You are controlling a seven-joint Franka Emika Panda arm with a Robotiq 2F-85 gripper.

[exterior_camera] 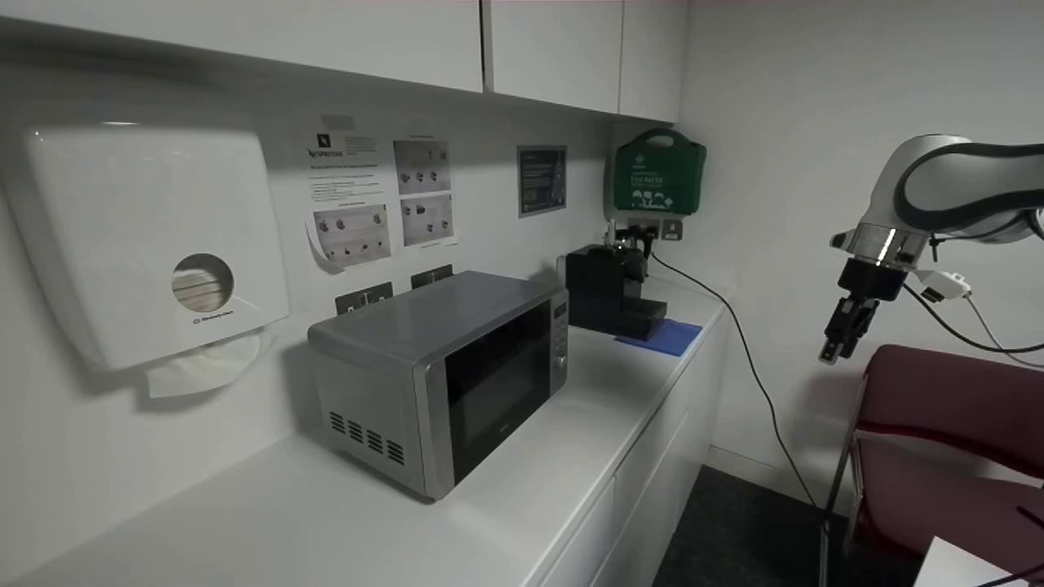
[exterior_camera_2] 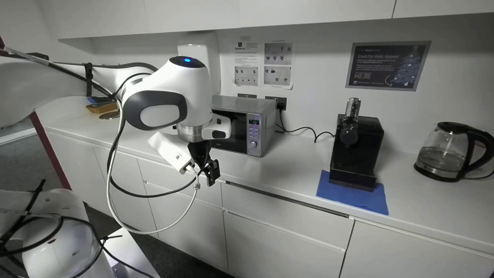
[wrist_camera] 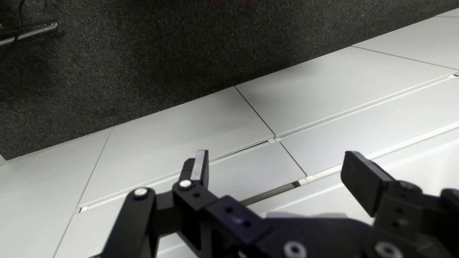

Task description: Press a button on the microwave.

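On the white counter point(exterior_camera: 326, 522), far side — microwave point(exterior_camera: 444, 383), small buttons point(exterior_camera_2: 251, 134) at the right end of its front. Gripper point(wrist_camera: 277, 165) well apart, near side, pointing down, fingers point(wrist_camera: 198, 165) spread wide. To press well, I'd bring the fingers together, turn the tip toward the buttons, push one straight and softly; the box may slide. Right of it, black coffee machine point(exterior_camera_2: 357, 150) on blue cloth point(exterior_camera_2: 355, 197); kettle point(exterior_camera_2: 442, 154) farther right. White cable point(exterior_camera_2: 150, 233) loops under the arm point(exterior_camera_2: 193, 88) — may catch the counter's edge.
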